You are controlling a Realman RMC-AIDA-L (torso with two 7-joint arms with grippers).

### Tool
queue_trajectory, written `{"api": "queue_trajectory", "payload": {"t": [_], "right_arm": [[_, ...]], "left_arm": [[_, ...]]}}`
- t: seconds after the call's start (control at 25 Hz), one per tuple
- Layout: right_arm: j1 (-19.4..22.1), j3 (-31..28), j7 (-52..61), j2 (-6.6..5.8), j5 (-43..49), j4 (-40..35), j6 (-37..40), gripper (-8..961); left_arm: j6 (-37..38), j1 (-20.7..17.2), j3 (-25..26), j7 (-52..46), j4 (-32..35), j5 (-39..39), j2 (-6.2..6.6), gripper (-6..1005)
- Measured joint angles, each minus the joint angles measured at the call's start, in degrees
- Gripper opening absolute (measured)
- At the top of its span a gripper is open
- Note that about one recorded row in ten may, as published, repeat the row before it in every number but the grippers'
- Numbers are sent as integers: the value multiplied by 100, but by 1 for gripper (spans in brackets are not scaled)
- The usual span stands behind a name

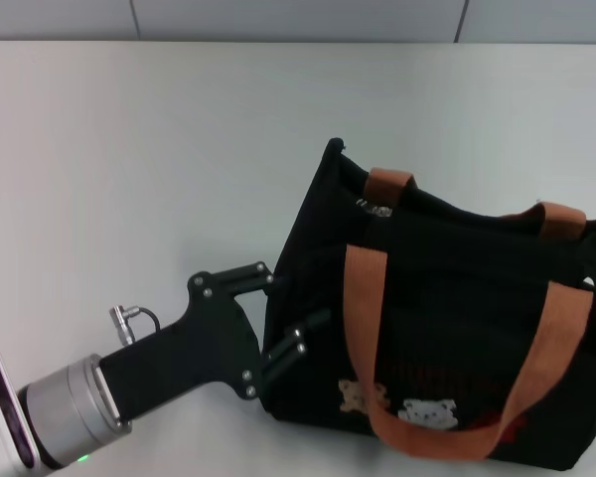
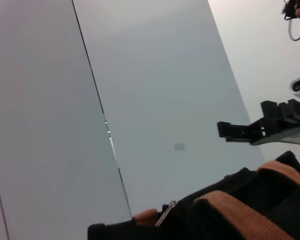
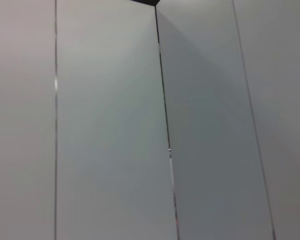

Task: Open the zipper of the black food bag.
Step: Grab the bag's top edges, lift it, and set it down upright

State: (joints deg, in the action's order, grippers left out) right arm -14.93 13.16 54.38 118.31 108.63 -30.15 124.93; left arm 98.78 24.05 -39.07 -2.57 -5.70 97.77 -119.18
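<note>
**A:** Where is the left claw (image 1: 296, 320)?

**B:** It reaches in low over the white counter (image 1: 159, 169), and its dark fingers (image 1: 308, 322) press against the near end panel of the black food bag (image 1: 447, 298). The fingers are partly open and closing, with the bag's side fabric between them.

**A:** And the bag, relative to that claw?

**B:** It stands upright directly ahead of the fingertips. Its long axis runs away from the claw, sideways across the counter. Two orange-brown straps (image 1: 362, 328) loop over its top, and bear patches (image 1: 427, 411) sit low on the front.

**A:** The zipper?

**B:** The zipper (image 1: 373, 209) lies along the top rim, above and beyond the claw, its small silvery pull (image 2: 166, 214) near the claw-side end.

**A:** The right claw?

**B:** The head view doesn't show it, and its own wrist camera faces only grey wall panels (image 3: 110, 130).
</note>
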Motion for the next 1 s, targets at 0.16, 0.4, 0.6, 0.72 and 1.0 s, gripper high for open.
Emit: {"api": "queue_trajectory", "payload": {"t": [0.16, 0.4, 0.6, 0.72, 1.0], "right_arm": [[122, -643, -755, 106, -636, 658, -95, 825], [264, -1223, -2032, 105, -964, 2404, -624, 825], [41, -889, -2303, 122, -546, 3026, -1359, 824], [-202, -581, -2316, 124, -133, 3144, -1791, 824], [-970, 143, -2126, 118, 854, 3250, -2809, 824]], "left_arm": [[142, -35, 378, 959, -35, 13, 1, 328], [242, 7, 618, 1920, 116, 8, 1, 216], [638, 28, 738, 3113, 556, 0, 17, 185], [888, 31, 826, 3576, 870, -7, 31, 186], [1016, 120, 1062, 3777, 1227, -107, 14, 179]]}}
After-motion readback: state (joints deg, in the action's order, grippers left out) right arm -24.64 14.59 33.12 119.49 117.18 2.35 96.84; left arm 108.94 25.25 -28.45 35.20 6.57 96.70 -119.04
